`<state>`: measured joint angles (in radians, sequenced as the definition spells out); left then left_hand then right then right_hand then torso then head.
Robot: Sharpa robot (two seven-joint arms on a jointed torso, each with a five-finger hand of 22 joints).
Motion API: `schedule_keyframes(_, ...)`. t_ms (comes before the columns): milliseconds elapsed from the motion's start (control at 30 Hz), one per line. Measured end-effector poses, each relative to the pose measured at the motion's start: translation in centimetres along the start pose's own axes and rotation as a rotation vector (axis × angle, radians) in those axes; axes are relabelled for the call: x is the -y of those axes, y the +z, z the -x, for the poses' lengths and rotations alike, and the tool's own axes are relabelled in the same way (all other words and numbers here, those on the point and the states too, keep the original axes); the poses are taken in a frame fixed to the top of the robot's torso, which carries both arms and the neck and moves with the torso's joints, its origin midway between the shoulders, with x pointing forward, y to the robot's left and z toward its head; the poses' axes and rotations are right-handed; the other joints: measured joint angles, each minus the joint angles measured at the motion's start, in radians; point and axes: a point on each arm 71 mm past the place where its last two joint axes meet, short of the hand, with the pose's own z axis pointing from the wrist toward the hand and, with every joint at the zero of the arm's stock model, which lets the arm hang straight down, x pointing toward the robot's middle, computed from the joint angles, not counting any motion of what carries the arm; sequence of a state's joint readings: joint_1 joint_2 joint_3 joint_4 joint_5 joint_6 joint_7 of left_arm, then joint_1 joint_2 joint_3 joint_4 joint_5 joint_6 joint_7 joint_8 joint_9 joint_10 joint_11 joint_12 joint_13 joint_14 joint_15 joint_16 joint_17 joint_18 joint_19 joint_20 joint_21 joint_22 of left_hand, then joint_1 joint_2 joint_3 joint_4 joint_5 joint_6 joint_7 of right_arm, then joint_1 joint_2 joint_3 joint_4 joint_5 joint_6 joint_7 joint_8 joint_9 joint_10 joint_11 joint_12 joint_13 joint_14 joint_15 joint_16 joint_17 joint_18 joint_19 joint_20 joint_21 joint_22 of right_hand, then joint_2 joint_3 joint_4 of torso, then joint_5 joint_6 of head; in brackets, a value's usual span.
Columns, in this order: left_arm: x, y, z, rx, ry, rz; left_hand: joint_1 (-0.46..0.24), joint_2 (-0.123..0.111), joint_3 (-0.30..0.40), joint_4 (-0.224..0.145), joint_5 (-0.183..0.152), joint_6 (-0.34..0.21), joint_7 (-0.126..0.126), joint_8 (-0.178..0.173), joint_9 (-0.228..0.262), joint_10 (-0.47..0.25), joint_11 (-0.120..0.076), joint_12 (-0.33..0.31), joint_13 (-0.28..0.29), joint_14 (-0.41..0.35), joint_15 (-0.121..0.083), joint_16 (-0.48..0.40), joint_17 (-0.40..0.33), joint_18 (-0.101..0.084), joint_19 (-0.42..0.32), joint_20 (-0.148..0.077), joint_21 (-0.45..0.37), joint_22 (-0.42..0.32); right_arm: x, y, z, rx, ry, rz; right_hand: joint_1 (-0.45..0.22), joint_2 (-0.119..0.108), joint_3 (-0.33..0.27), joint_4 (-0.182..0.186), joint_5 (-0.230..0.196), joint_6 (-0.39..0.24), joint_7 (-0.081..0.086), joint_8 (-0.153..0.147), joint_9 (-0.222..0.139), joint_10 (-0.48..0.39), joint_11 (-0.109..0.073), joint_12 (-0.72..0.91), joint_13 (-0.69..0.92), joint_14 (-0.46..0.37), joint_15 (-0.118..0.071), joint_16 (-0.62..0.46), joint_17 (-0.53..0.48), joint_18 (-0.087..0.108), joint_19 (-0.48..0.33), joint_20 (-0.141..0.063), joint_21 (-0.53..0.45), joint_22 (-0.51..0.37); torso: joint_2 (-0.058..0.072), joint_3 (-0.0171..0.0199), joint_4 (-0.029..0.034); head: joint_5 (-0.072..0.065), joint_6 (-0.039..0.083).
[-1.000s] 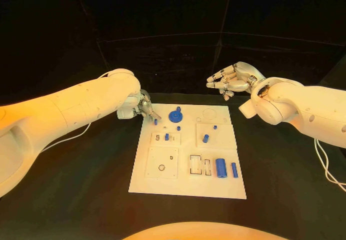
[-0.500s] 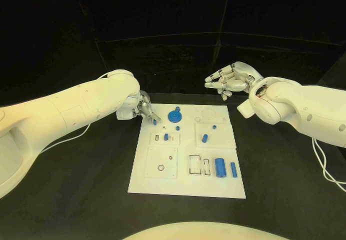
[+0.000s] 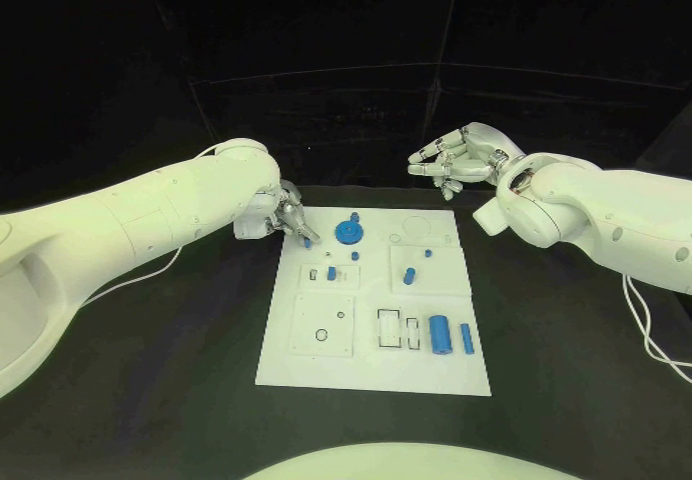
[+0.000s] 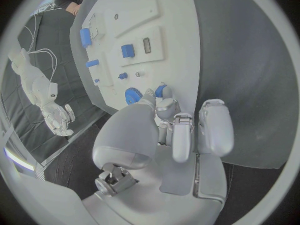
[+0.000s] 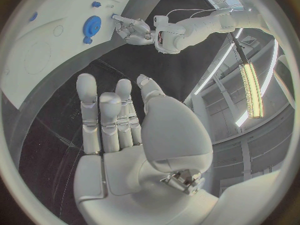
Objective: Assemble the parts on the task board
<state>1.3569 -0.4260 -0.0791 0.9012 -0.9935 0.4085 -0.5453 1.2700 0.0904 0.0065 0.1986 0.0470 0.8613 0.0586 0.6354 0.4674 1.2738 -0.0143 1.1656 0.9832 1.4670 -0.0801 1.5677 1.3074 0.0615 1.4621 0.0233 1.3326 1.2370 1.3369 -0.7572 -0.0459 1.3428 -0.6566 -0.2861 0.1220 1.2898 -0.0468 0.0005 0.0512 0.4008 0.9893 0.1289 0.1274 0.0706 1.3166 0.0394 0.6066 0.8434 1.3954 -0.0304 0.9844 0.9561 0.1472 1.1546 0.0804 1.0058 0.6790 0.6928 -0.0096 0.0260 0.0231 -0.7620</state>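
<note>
White task board (image 3: 372, 370) on the black table (image 3: 144, 380), blue parts across it, left hand (image 3: 284, 218) at its far left corner pinching a small blue peg (image 4: 161, 90), right hand (image 3: 459, 158) raised beyond the far edge, fingers loosely curled, holding nothing.

White task board with blue parts on the black table

The task board (image 3: 372, 362) lies flat, its long side running away from the robot. Near its far edge sits a round blue gear-like part (image 3: 349, 233); a small blue peg (image 3: 309, 241) is at the far left corner. Small blue pieces (image 3: 332, 272) (image 3: 410, 277) stand mid-board, and two blue cylinders (image 3: 440, 334) (image 3: 467, 338) lie side by side at the near right
</note>
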Motion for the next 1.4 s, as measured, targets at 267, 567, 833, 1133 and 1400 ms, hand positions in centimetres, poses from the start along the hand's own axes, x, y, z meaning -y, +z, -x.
schedule_keyframes(267, 0.2, 0.0, 0.0, 0.001, 0.0, -0.009, 0.039, 0.026, 0.045, -0.022, 0.0, 0.0, 0.0, -0.012, -0.011, 0.0, 0.0, 0.0, -0.005, 0.0, 0.0, 0.0, 0.0, 0.0, 0.0, 0.0, 0.0, 0.0, 0.0, 0.0, 0.0, -0.003, 0.0, 0.0, 0.0, 0.0, 0.0, 0.0, 0.0, 0.0, 0.0, 0.0, 0.0, 0.0, 0.0, 0.004, 0.003, 0.0, 0.0, 0.0, 0.003, 0.0, 0.0, 0.0, 0.001, 0.004, 0.0, 0.0, 0.0, -0.006, 0.0)
schedule_keyframes(567, -0.3, -0.1, 0.0, 0.003, -0.008, -0.023, 0.072, -0.031, 0.311, -0.037, 0.012, -0.022, 0.007, -0.03, -0.035, -0.013, 0.017, -0.031, -0.03, 0.0, 0.0, 0.0, 0.0, 0.0, -0.001, 0.006, 0.0, -0.001, 0.0, 0.0, -0.1, -0.008, 0.001, -0.001, 0.0, 0.0, 0.003, 0.003, 0.0, 0.0, 0.0, 0.0, 0.0, 0.004, -0.004, 0.004, 0.005, 0.0, 0.0, 0.0, 0.005, 0.0, 0.0, 0.0, 0.004, 0.006, 0.0, 0.0004, 0.0001, -0.005, -0.002)
schedule_keyframes(833, -0.4, -0.3, -0.2, 0.009, -0.014, -0.041, -0.048, -0.116, 0.515, -0.061, 0.05, -0.02, 0.012, 0.022, -0.028, -0.008, 0.012, -0.031, -0.038, 0.0, 0.0, 0.0, 0.0, 0.0, 0.0, 0.007, 0.0, 0.0, 0.0, 0.0, -0.1, -0.011, 0.0, -0.003, 0.0, 0.0, 0.003, 0.003, 0.0, 0.0, 0.0, 0.0, 0.0, 0.004, -0.004, 0.004, 0.005, 0.0, 0.0, 0.0, 0.005, 0.0, 0.0, 0.0, 0.004, 0.006, -0.001, 0.0006, 0.0003, -0.004, -0.001)
schedule_keyframes(1133, -1.1, -2.0, -1.1, 0.047, -0.048, -0.109, -0.118, -0.151, 0.611, -0.092, 0.089, -0.012, 0.009, 0.047, -0.021, 0.004, 0.0, -0.031, -0.039, 0.0, 0.0, 0.0, 0.0, 0.0, 0.0, 0.007, 0.0, 0.003, 0.1, -0.1, 0.1, -0.009, -0.001, -0.006, 0.0, 0.0, 0.003, 0.003, 0.006, 0.0, 0.0, 0.0, 0.0, 0.004, -0.004, 0.004, 0.005, 0.0, 0.0, 0.0, 0.004, 0.0, 0.0, 0.0, 0.004, 0.006, -0.002, 0.0, 0.0024, 0.003, -0.003)
schedule_keyframes(1400, -1.9, -3.3, -3.6, 0.068, -0.064, -0.155, -0.138, -0.164, 0.628, -0.104, 0.105, -0.003, 0.004, 0.054, -0.021, 0.009, 0.001, -0.031, -0.039, 0.0, 0.0, 0.0, 0.0, 0.0, 0.0, 0.007, 0.0, 0.006, 0.2, -0.1, 0.2, -0.007, -0.002, -0.009, 0.0, 0.0, 0.003, 0.003, 0.006, 0.0, 0.0, 0.0, 0.0, 0.004, -0.004, 0.004, 0.004, 0.0, 0.0, 0.0, 0.004, 0.0, 0.0, 0.0, 0.004, 0.006, -0.002, -0.0001, 0.0023, 0.009, -0.003)
